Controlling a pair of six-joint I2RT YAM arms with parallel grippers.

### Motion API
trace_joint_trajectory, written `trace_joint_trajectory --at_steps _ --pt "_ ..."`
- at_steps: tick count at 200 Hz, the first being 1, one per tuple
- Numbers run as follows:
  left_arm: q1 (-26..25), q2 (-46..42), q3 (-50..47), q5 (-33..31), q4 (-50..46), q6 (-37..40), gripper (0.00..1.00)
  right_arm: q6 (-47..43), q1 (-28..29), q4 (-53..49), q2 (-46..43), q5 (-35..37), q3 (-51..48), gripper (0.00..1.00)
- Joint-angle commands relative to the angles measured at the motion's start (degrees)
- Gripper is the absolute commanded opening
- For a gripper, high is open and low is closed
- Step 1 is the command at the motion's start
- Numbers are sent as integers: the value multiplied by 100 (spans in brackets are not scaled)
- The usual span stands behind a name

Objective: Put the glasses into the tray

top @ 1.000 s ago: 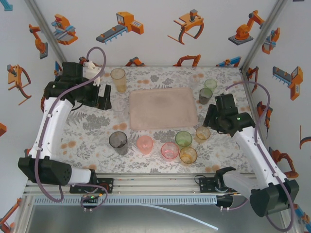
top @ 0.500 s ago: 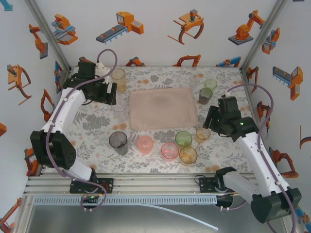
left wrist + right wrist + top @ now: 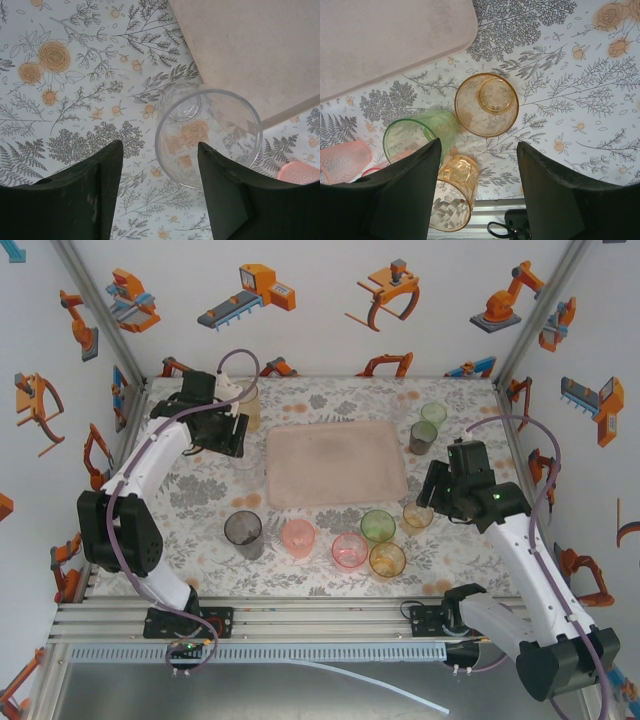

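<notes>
The tray [image 3: 335, 465] lies central on the table [image 3: 190, 500], with free cloth beyond its far edge; the glasses [image 3: 298, 537] stand around it, none inside, six crowding its near edge. The left wrist view shows the left gripper [image 3: 159, 147], jaws apart, over a clear glass [image 3: 207, 137] just beside the tray; the right wrist view shows the right gripper [image 3: 479, 142], jaws wide, an orange glass [image 3: 486, 105] just ahead.

White walls [image 3: 320, 350] with orange robot pictures enclose a floral-patterned table [image 3: 190, 515].
</notes>
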Motion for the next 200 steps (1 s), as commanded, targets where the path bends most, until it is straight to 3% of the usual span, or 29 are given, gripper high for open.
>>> trace_joint_trajectory --at_steps 1,39,74,130,160,200 --pt "-93 110 -170 -83 118 55 57 -43 -21 134 -33 -47 -90 58" --pt "-217 251 -160 -289 116 47 56 -67 -22 113 -59 -47 -65 58" --pt "-270 273 -159 -316 114 25 46 -85 -21 95 -59 -45 -47 58" --pt "-360 231 -188 -527 123 24 39 -82 -22 109 -95 -66 -50 58" --pt "-385 232 -198 -676 140 42 26 -69 -22 111 -119 -74 -81 58" --pt "-395 212 -211 -733 149 24 24 -52 -23 108 -205 -83 -156 58"
